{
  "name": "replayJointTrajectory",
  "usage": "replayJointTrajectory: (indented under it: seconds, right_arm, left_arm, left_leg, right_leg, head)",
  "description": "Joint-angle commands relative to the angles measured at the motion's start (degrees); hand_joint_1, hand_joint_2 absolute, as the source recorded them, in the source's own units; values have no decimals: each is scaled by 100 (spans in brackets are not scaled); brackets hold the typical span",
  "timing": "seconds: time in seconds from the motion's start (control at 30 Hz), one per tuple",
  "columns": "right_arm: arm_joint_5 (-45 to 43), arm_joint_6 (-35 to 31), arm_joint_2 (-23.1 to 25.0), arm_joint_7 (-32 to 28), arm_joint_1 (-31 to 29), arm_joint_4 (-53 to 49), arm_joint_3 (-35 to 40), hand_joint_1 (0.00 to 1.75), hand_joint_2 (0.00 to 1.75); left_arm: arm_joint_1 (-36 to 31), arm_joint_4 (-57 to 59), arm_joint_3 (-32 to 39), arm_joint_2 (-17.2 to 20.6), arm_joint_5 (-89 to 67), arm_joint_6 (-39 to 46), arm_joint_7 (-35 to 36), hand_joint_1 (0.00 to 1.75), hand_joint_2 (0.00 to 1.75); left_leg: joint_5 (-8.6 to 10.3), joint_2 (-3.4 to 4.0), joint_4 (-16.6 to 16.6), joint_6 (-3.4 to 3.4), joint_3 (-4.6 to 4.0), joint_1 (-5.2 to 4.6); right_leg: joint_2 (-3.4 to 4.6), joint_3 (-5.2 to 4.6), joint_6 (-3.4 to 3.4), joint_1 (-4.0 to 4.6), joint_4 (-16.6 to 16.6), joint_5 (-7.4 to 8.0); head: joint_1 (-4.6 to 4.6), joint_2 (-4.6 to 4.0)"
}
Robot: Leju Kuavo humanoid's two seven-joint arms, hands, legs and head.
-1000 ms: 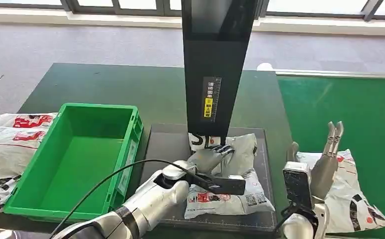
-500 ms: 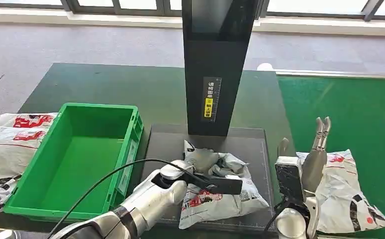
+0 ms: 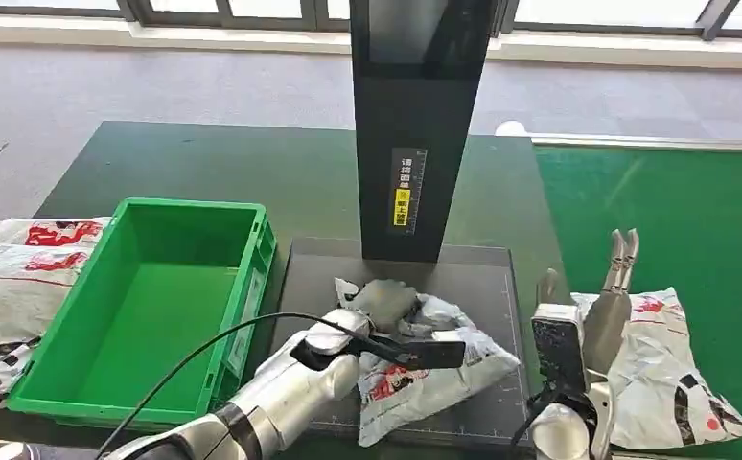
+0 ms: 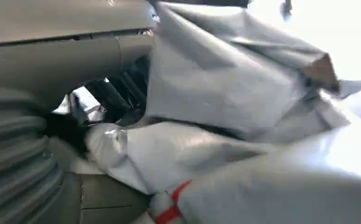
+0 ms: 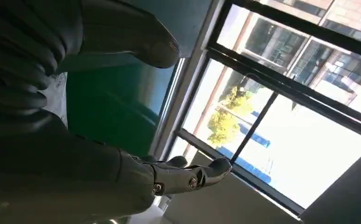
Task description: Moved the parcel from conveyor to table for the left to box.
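Here the left robot hand (image 3: pixel 383 301) grips a crumpled grey poly-mailer parcel (image 3: pixel 434 369) that lies on the black scanner platform (image 3: pixel 487 278), just in front of the black upright scanner column (image 3: pixel 415 125). The parcel sits under and around the hand; in the left wrist view its grey film (image 4: pixel 225 93) bunches against the dark fingers (image 4: pixel 118 93), though blur hides how far they wrap. The right robot hand (image 3: pixel 609 307) is raised with fingers straight and apart, holding nothing, above a second parcel (image 3: pixel 669 374) on the green conveyor (image 3: pixel 703 211). A green crate (image 3: pixel 147 297) stands left of the platform on the worktop (image 3: pixel 204 158).
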Motion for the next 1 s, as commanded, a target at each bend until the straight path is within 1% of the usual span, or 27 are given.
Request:
replayJointTrajectory:
  seconds: [0.03,0.13,0.2,0.37,0.4,0.43,0.47,0.5,0.57,0.6,0.67,0.73,0.8,0.83,0.87,0.93,1.0]
  right_arm:
    - [-51,104,-48,11,257,-408,-80,0,175]
    - [-51,87,-50,11,221,-354,-74,0,175]
    - [-51,87,-50,11,221,-354,-74,0,175]
    - [-51,87,-50,11,221,-354,-74,0,175]
    - [-50,76,-57,8,219,-350,-68,0,175]
    - [-58,71,-90,6,220,-293,-23,0,175]
    - [-64,35,-116,0,217,-238,8,0,175]
    - [-86,15,-133,-13,205,-189,19,0,175]
    - [-115,-31,-135,-35,194,-185,6,0,175]
    - [-129,-49,-130,-43,199,-202,-11,0,175]
    - [-170,-56,-122,-45,228,-273,-57,0,175]
    - [-195,-53,-97,-56,265,-330,-94,0,175]
    - [-198,-70,-58,-69,328,-402,-131,0,175]
    - [-197,-75,-47,-78,355,-427,-144,0,175]
    - [-195,-86,-39,-83,386,-453,-162,0,175]
    - [-188,-84,-31,-94,429,-468,-204,0,175]
    - [-207,-90,-53,-112,461,-430,-222,0,175]
  left_arm:
    - [544,-2146,1144,552,-279,959,184,175,175]
    - [572,-2099,1147,514,-315,953,147,175,175]
    - [572,-2099,1147,514,-315,953,147,175,175]
    - [572,-2099,1147,514,-315,953,147,175,175]
    - [608,-2120,1233,468,-321,1241,163,175,175]
    - [689,-2236,1597,428,-99,2302,141,175,175]
    - [765,-2525,1794,528,138,2596,28,175,175]
    - [802,-2683,1896,593,205,2629,-16,175,175]
    - [844,-2903,2085,640,344,2698,-115,175,175]
    - [844,-2939,2129,626,360,2714,-157,175,175]
    - [796,-2904,2145,586,362,2737,-195,175,175]
    - [740,-2802,2241,530,309,2961,-104,175,175]
    - [692,-2705,2606,565,414,3397,87,175,175]
    - [713,-2747,2832,588,470,3397,48,175,175]
    - [741,-2812,3202,544,530,3397,-53,175,175]
    - [717,-2720,3692,547,602,3397,-301,175,175]
    - [720,-2807,4186,445,574,3397,-456,175,175]
  left_leg:
    - [2,15,-4,-3,-8,0]
    - [9,26,-18,-3,-2,1]
    - [5,15,-7,-2,-6,2]
    - [16,21,-19,-1,-13,2]
    - [14,17,-15,-1,-13,2]
    - [7,13,-7,-1,-10,2]
    - [2,15,-5,-1,-3,1]
    - [8,30,-14,-2,-6,2]
    - [0,26,-4,-3,-5,4]
    - [4,32,-11,-4,-5,3]
    - [8,21,-14,-5,-5,3]
    - [9,9,-11,-3,-8,5]
    - [11,12,-12,-1,-9,5]
    - [7,14,-9,-1,-6,4]
    - [11,17,-14,-2,-8,5]
    - [10,30,-16,-3,-5,5]
    - [19,36,-28,-5,-8,7]
  right_leg:
    - [11,-14,-5,1,0,5]
    - [18,-12,-8,2,-13,14]
    - [10,-12,-5,3,-5,7]
    - [12,-19,-7,3,-17,20]
    - [9,-17,-6,2,-13,16]
    - [7,-13,-5,2,-7,9]
    - [10,-7,-3,1,-4,4]
    - [23,-15,-6,2,-11,14]
    - [21,-12,-5,4,-2,6]
    - [25,-16,-8,4,-6,11]
    - [13,-13,-9,4,-9,11]
    - [2,-12,-7,6,-9,9]
    - [5,-14,-6,6,-10,12]
    - [8,-11,-4,4,-5,7]
    - [10,-14,-6,6,-11,13]
    - [22,-16,-7,5,-11,15]
    - [25,-19,-11,7,-21,25]
  head:
    - [0,-2]
    - [0,0]
    - [0,0]
    - [0,0]
    - [0,0]
    - [0,0]
    - [0,-2]
    - [0,-2]
    - [0,-2]
    - [0,-2]
    - [-2,0]
    - [-2,0]
    - [0,0]
    - [0,0]
    - [0,-2]
    - [0,-2]
    - [0,-2]
